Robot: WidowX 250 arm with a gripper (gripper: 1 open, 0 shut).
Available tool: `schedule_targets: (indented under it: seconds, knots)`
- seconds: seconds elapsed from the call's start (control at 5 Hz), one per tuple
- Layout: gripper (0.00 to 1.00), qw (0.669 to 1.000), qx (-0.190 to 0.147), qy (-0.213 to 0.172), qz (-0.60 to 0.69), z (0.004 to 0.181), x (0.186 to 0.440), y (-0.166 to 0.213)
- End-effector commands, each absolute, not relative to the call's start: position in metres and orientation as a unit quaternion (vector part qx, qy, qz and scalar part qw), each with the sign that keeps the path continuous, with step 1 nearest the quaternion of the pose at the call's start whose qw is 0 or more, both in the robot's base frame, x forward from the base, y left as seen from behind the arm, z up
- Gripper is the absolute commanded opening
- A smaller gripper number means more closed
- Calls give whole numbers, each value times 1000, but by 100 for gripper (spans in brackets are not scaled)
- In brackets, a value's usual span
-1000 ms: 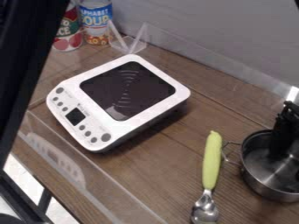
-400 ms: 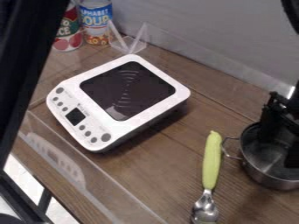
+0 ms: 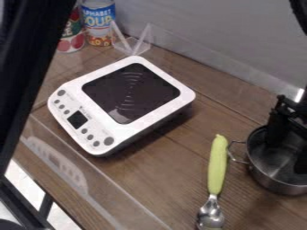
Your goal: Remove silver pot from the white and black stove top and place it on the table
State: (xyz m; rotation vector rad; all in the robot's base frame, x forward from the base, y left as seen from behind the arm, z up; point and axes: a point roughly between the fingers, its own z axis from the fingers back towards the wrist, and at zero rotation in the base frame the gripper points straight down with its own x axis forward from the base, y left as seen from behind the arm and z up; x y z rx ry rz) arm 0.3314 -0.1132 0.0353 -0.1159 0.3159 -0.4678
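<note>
Silver pot (image 3: 276, 169) sits on the table (image 3: 180, 153), well apart from the stove top (image 3: 120, 103), partly cut off at the frame edge. Gripper (image 3: 285, 148) reaches into it, jaws apart, its tips hard to make out against the pot's inside.

The stove top (image 3: 120, 105) is sitting left of centre on the table (image 3: 180, 157), its black cooking surface bare, while the silver pot (image 3: 278, 169) is resting on the wood at the right edge of the frame, well apart from it. The gripper (image 3: 288, 137) is reaching down into the pot with its jaws spread wide, gripping nothing. A green-handled spoon (image 3: 214, 180) is lying just left of the pot at the lower middle, and a can (image 3: 97, 24) is standing at the upper left behind the stove.
</note>
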Motion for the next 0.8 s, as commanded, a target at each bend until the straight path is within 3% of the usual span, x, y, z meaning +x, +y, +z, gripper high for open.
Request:
schedule_targets:
  seconds: [0.0,0.4,0.6]
  knots:
    - [100,966,-65,126,-215,56,340,-100]
    - [100,964,-68,129,-222,53,346,-127]
    - [0,964,-72,129,-223,57,351,-138]
